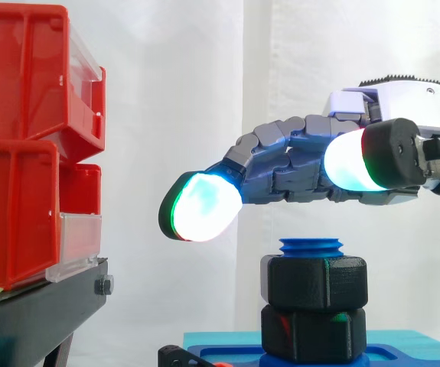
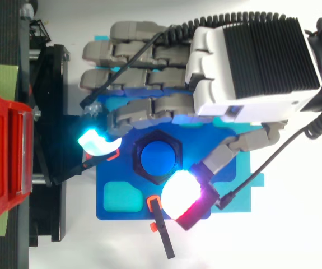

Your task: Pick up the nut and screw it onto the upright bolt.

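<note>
A blue upright bolt (image 1: 311,247) rises from a blue base plate (image 2: 119,213). Two black hex nuts sit on it, one (image 1: 314,281) stacked on the other (image 1: 314,332), with the bolt's threaded tip showing above the upper one. From above, the top nut (image 2: 157,156) rings the blue bolt end (image 2: 157,157). My hand (image 2: 149,78) hovers just above the bolt, fingers stretched out nearly straight toward the bins, thumb off to one side. It is open and touches neither nut. A glowing fingertip (image 1: 202,206) points left, above and beside the nuts.
Red bins (image 1: 28,130) stacked on a black stand (image 1: 36,313) fill the left side, close to the fingertips. The blue plate lies on a cyan mat (image 2: 245,185), with a black tool (image 2: 164,235) at its near edge.
</note>
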